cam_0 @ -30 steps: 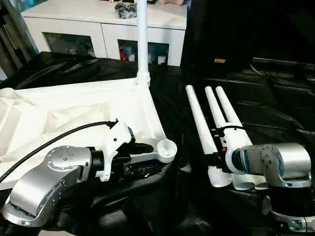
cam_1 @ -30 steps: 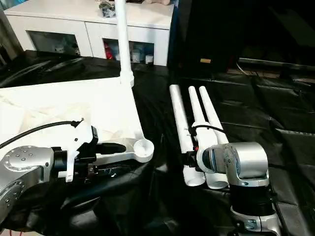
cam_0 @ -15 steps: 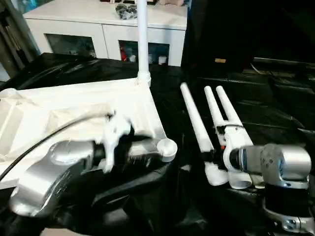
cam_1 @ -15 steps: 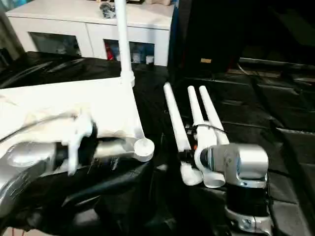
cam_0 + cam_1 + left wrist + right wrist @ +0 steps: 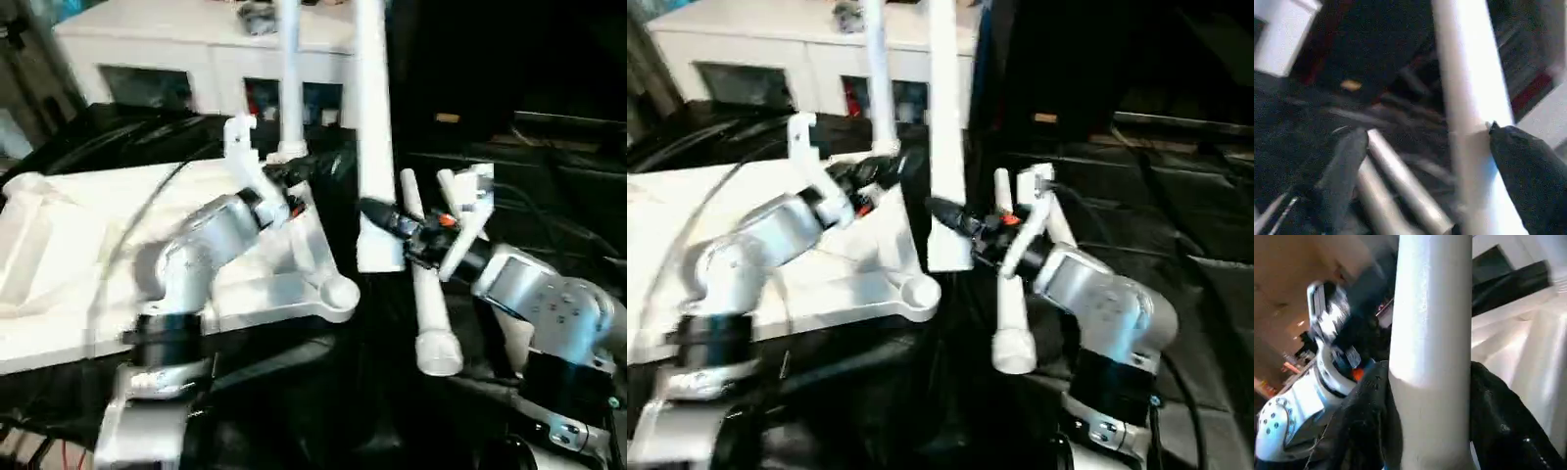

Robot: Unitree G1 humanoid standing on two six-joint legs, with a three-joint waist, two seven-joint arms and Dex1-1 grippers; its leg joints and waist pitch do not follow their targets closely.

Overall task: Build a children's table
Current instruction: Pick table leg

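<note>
My tabletop [image 5: 69,264] lies upside down on the black-draped surface [image 5: 549,196], white plastic with its ribbed underside up and a round socket [image 5: 338,294] at the near corner. One white leg [image 5: 290,69] stands upright in the far corner socket. A second leg [image 5: 372,127] is raised upright beside the tabletop's edge, its thicker end downward, clamped in my right tool [image 5: 387,217]. Two more legs [image 5: 428,294] lie side by side on the surface, thick ends toward me.
</note>
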